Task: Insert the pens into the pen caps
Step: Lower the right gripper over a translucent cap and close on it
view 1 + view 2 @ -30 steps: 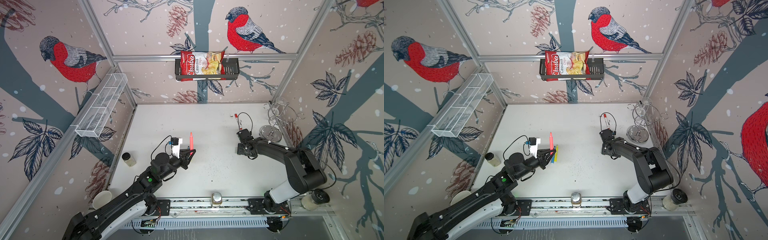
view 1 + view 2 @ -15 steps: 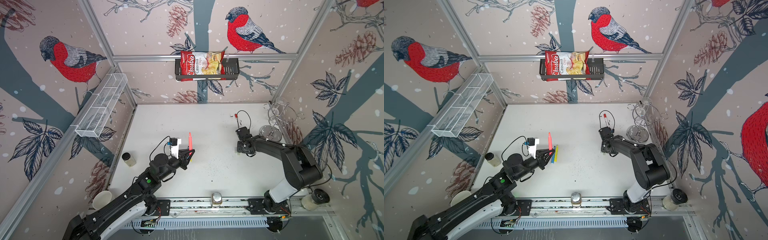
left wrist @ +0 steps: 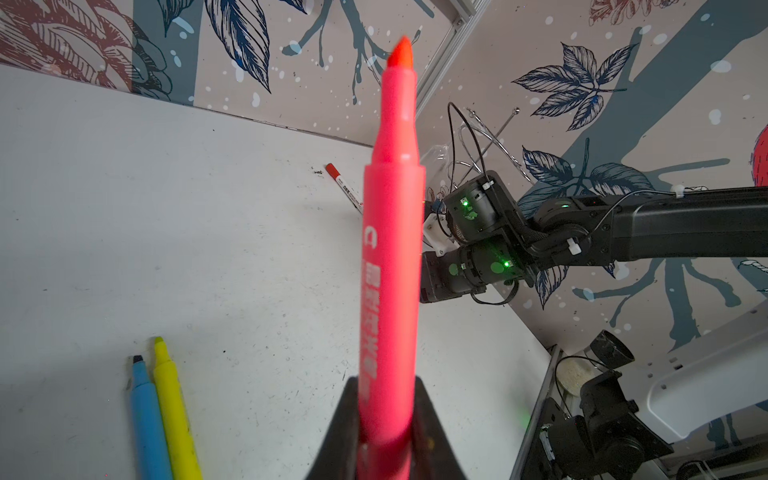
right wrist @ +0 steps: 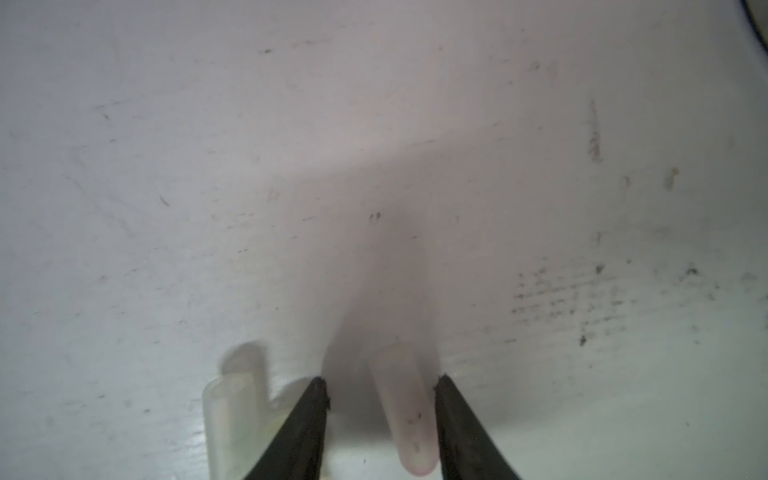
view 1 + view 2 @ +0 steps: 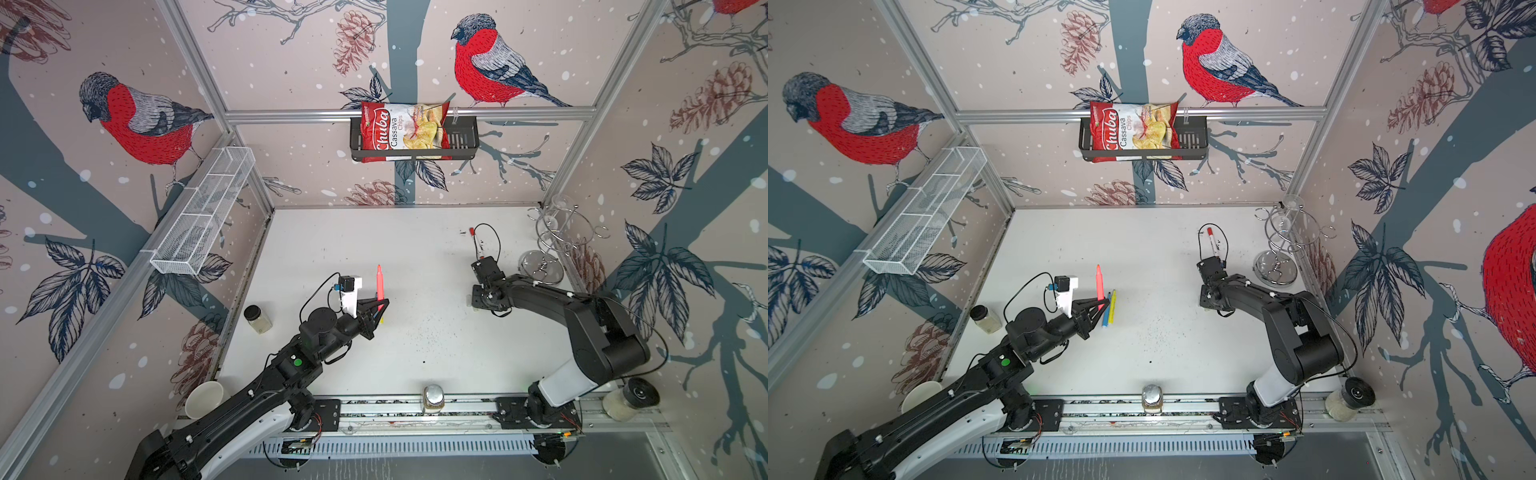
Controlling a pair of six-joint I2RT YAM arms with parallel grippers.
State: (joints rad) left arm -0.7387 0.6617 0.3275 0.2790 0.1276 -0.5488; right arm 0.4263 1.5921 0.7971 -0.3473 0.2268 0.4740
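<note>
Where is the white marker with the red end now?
In both top views the white marker lies on the table, far right part, just left of the wire rack and beyond the right arm.

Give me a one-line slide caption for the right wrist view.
Right gripper, jaws open, straddles a translucent pen cap lying on the white table, more caps alongside.
</note>
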